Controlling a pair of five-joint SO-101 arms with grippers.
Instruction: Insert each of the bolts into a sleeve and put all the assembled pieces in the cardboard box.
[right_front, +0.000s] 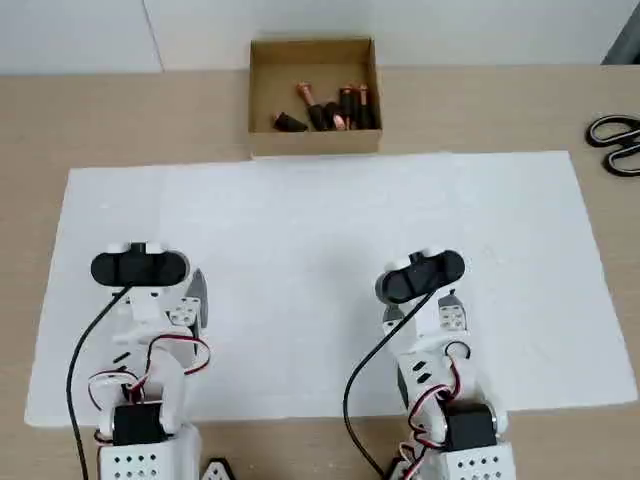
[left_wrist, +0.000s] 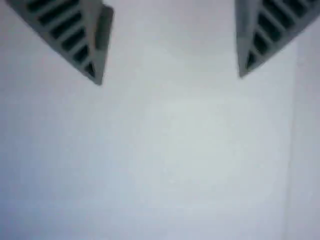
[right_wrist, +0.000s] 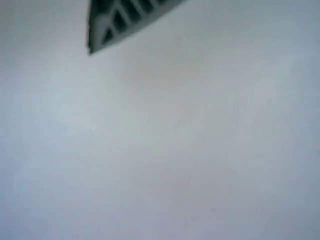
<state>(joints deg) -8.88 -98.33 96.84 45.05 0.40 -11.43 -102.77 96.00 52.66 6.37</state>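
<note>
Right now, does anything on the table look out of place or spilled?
Nothing stands out. The assembled pieces lie jumbled inside the cardboard box, which sits square. A pair of scissors lies off the white sheet, to its right.

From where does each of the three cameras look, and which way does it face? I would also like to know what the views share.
High view: fixed above the table, facing down at the white sheet, cardboard box and scissors; one arm beside another shows.
Left wrist view: on the left arm's wrist, facing down onto the sheet; the left gripper shows, open.
Right wrist view: on the right wrist, facing the sheet; part of the right gripper shows.
Shared: all three see the white sheet.
</note>
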